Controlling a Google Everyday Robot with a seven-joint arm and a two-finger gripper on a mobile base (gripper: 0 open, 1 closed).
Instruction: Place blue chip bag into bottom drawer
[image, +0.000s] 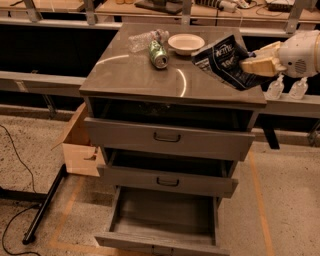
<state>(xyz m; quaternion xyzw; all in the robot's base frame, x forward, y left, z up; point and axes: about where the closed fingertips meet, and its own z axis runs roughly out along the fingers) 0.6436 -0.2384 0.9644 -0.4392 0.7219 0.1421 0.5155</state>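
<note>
The blue chip bag is dark and glossy with white lettering. It hangs tilted above the right part of the cabinet top, lifted off the surface. My gripper comes in from the right on a white arm and is shut on the bag's right edge. The bottom drawer is pulled out at the foot of the cabinet, with its flat grey floor bare.
A green soda can lies on its side, a clear plastic bottle lies behind it, and a white bowl stands at the back. The two upper drawers stick out slightly. A cardboard box sits on the floor at left.
</note>
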